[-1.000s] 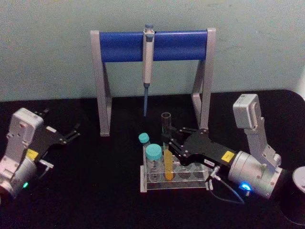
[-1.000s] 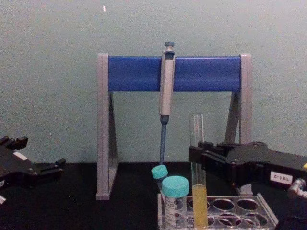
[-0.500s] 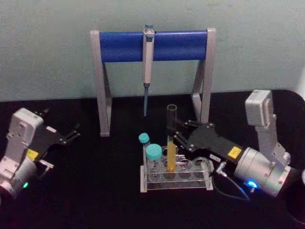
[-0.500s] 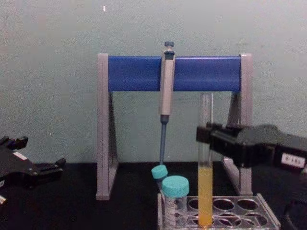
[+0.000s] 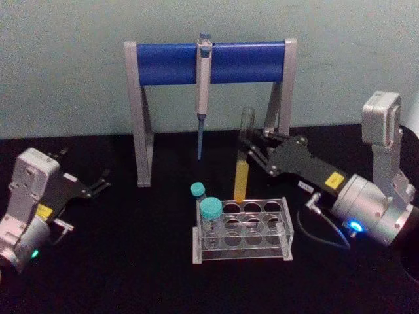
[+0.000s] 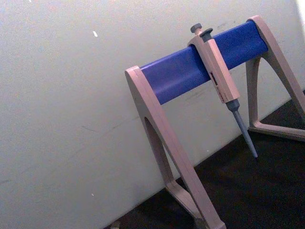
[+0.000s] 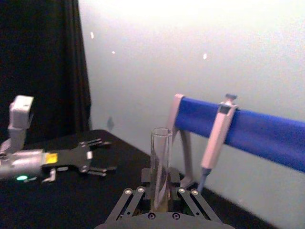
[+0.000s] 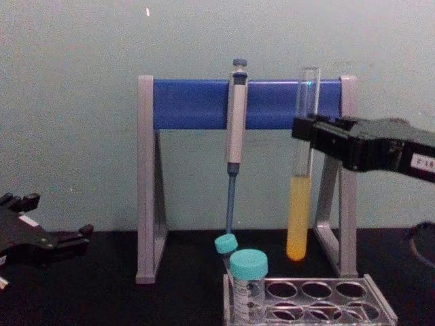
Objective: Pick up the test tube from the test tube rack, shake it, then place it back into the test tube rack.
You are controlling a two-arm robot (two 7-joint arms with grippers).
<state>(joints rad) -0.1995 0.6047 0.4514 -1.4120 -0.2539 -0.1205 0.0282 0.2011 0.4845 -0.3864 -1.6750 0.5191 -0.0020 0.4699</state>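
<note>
1. We see the right tool (image 5: 252,147) raised above the black tabletop (image 5: 131,261). It sits behind the test tube rack (image 5: 242,254) and just in front of the right leg of the pipette stand (image 5: 140,118).
2. Its fingers are closed on the test tube (image 5: 241,167), pinching the clear upper part of the glass. The open mouth stands above the fingers.
3. The test tube hangs free of the rack. Its rounded bottom is in the air above the back row of holes and sits in none of them.
4. We see the tube tilted slightly, with its top leaning toward the robot's right. Yellow-orange liquid fills its lower part, below the fingers.
5. The test tube rack rests flat on the tabletop, with two teal-capped tubes (image 5: 211,212) at its left end.
6. A grey pipette (image 5: 202,85) hangs tip down from the stand's blue bar, to the left of the lifted tube.
7. The left tool (image 5: 98,183) lies parked low at the left side of the tabletop, well apart from the rack. Its fingers are spread apart and hold nothing.
</note>
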